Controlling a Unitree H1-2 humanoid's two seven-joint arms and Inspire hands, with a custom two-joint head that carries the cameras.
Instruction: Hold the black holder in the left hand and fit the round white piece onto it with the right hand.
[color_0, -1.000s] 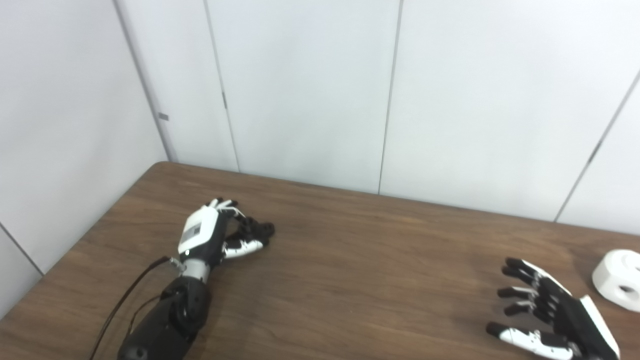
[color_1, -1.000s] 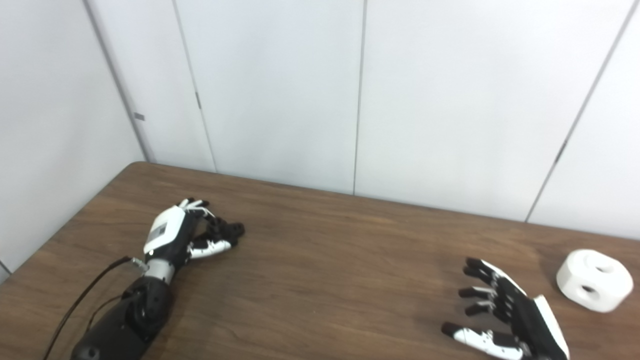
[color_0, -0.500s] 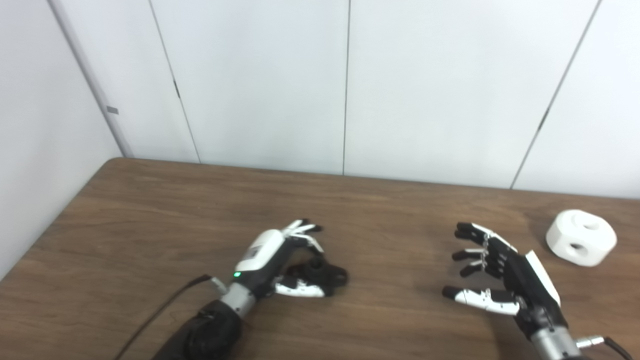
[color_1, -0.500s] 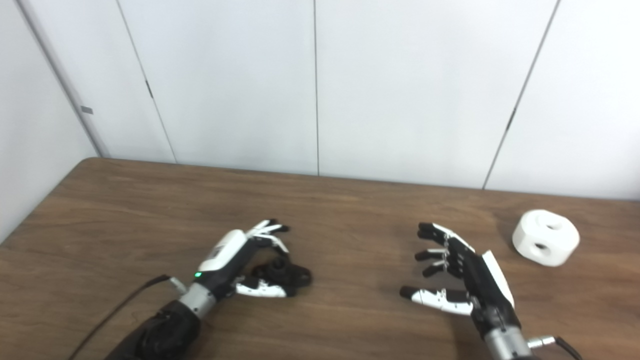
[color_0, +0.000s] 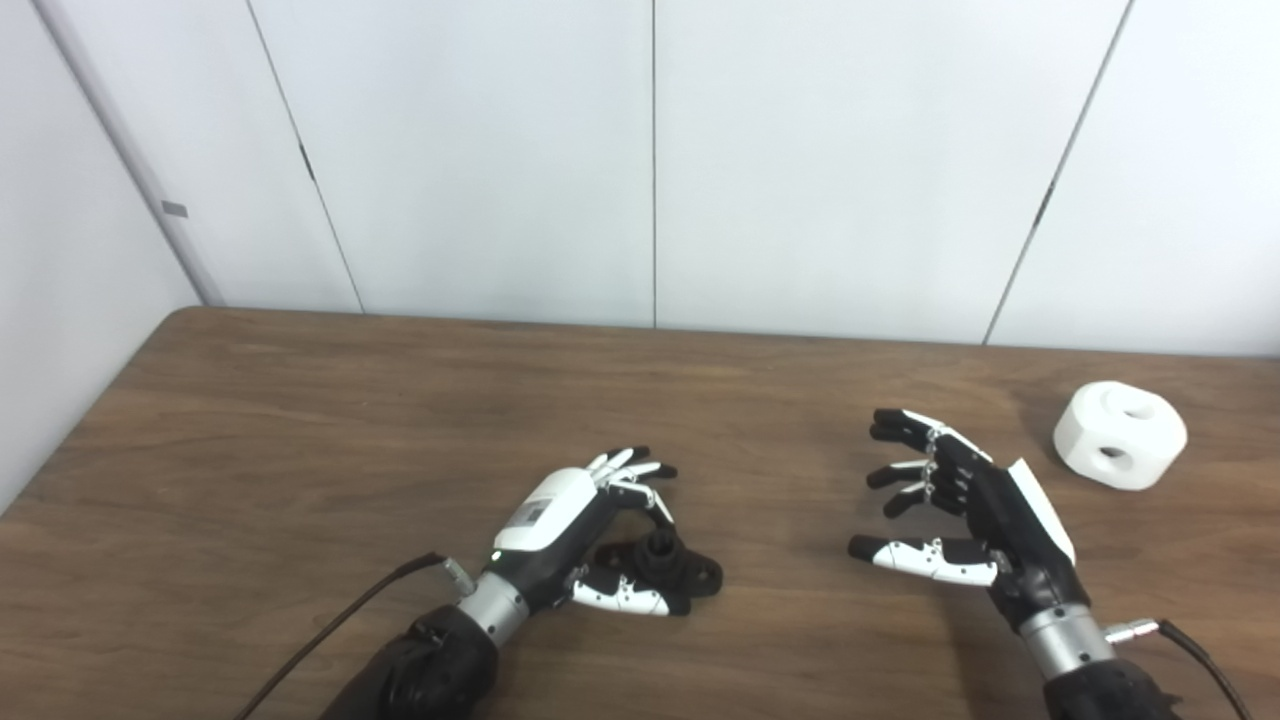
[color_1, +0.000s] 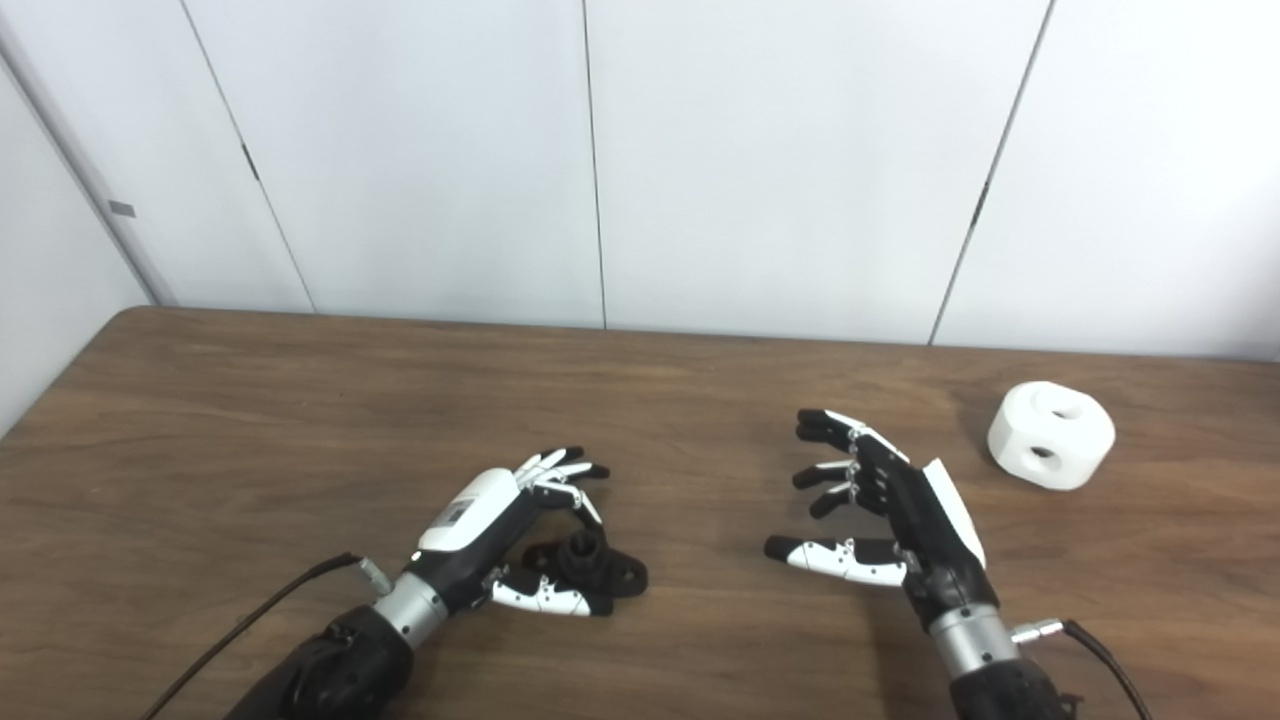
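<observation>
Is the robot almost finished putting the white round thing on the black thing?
Not yet. The left hand is cupped around the black holder, which lies on the table. The right hand is open and empty. The round white piece sits apart, untouched. Picking it up and fitting it on are left.

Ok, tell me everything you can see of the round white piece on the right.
The round white piece is a thick, matte, plastic-looking puck with flattened facets around its edge. One round hole shows in its top face and another in the side facing the camera. It rests alone on the wooden table, near the far right. Nothing touches it; the open right hand hovers to its left, apart from it.
</observation>
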